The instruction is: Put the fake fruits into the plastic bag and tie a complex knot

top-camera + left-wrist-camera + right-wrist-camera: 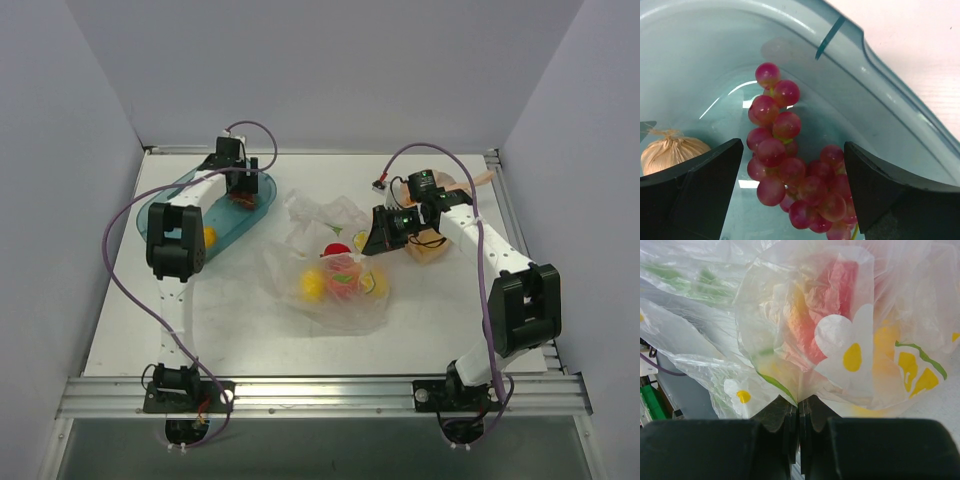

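The clear plastic bag (335,290), printed with white daisies, lies mid-table with yellow (313,285) and red (337,250) fake fruits inside. My right gripper (372,240) is shut on a fold of the bag's film (799,407) at its right edge. The fruits show through the bag (840,345) as red and yellow blurs. My left gripper (794,150) hangs open inside the teal tray (865,75), its fingers on either side of a bunch of red grapes (790,165), apart from it. No knot shows on the bag.
A tan garlic-like bulb (670,152) lies in the tray left of the grapes, and a yellow fruit (209,237) sits at the tray's near end. A peach-orange bag (430,245) lies behind the right arm. Walls close in the table's sides.
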Motion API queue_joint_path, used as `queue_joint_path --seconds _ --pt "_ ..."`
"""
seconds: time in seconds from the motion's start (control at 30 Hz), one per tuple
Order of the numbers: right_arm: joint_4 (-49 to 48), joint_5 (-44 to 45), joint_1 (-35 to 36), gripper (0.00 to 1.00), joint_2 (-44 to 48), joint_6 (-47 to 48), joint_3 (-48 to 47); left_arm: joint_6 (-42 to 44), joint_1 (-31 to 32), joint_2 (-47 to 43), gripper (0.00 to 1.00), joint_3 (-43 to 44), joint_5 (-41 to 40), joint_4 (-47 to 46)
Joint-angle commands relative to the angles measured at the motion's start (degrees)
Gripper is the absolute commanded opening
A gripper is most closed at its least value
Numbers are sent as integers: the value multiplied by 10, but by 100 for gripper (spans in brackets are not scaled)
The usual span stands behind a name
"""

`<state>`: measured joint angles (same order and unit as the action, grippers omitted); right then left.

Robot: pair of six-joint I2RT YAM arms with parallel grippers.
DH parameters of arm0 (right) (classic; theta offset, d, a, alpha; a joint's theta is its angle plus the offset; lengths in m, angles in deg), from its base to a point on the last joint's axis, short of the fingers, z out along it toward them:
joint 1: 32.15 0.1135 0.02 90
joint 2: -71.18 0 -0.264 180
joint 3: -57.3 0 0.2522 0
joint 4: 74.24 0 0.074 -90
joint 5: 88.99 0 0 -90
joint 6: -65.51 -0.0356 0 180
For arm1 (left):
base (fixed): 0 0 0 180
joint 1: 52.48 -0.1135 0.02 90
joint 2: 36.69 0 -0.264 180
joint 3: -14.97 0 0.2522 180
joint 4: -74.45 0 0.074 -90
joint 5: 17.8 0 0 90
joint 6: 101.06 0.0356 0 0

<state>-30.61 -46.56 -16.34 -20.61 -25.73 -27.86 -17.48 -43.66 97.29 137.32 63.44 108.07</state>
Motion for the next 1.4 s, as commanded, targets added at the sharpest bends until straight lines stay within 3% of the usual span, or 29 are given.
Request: queue_joint_path --seconds 0.0,0.3,0.4,0.57,0.63,0.7,0.8,1.23,1.37 --pt "17 -6 -1 0 4 8 -15 25 -7 -6 91 14 15 40" --pt "17 -8 -2 0 7 8 -12 75 -17 -91 79 -52 72 65" --pt "17 -9 -2 0 6 8 -13 86 -20 -100 71 -45 83 72" --pt "16 -9 -2 0 11 8 -14 77 -30 -111 49 -26 136 80" --pt "18 -10 -3 0 10 8 -15 81 -31 -113 47 -23 136 79" --pt "17 -12 -2 0 8 8 -16 79 -31 -108 68 -20 117 82" --pt "16 -15 -1 0 8 8 -16 78 -30 -95 84 -16 102 86" --pt "18 -16 -1 0 -2 8 -21 67 -28 -9 86 17 73 91" --pt "17 -15 -1 0 -7 8 -23 68 -25 7 82 21 59 91"
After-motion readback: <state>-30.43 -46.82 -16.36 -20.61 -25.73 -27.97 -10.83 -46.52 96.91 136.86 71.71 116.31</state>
